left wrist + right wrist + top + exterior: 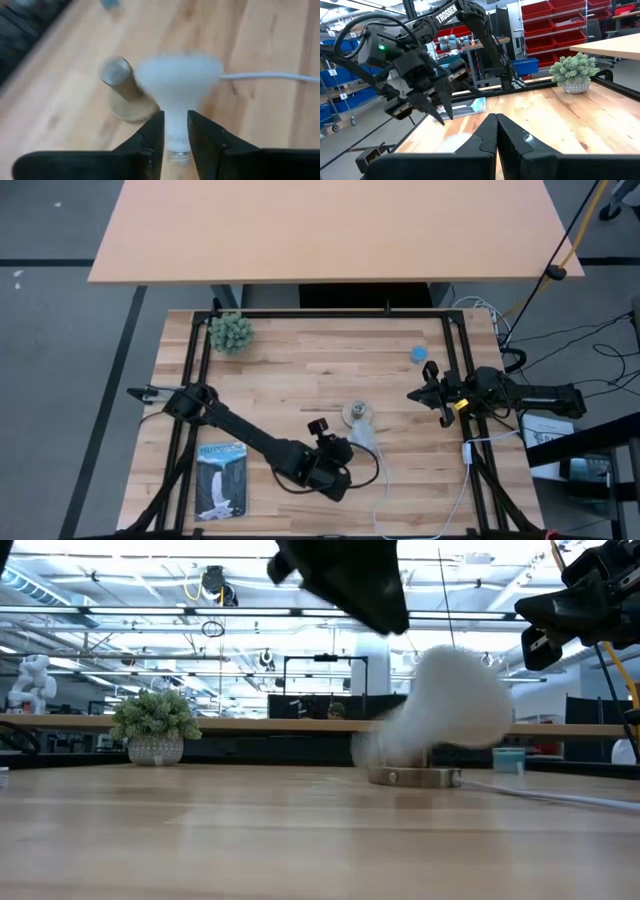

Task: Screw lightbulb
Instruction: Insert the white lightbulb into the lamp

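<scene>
The white lightbulb [364,438] is in the air below my left gripper [350,448], just on the near side of the round socket [356,414] at the table's middle. In the left wrist view the bulb's dome [180,75] shows beyond the fingers, beside the socket [122,92]. In the low view the bulb [455,695] is a white blur above the socket [415,777]. My right gripper [418,393] is shut and empty. It is raised over the table's right part and also shows in its own wrist view [495,125]. My left gripper holds nothing between its two fingers. The fingers slant down from the table's near left and are above the bulb, apart from it. The dome points away from the gripper. The bulb is tilted and clear of the table.
A white cord [465,480] runs from the socket toward the near right edge. A small blue round object [419,353] lies far right, a potted plant [231,332] far left, a booklet [221,480] near left. A black frame borders the table.
</scene>
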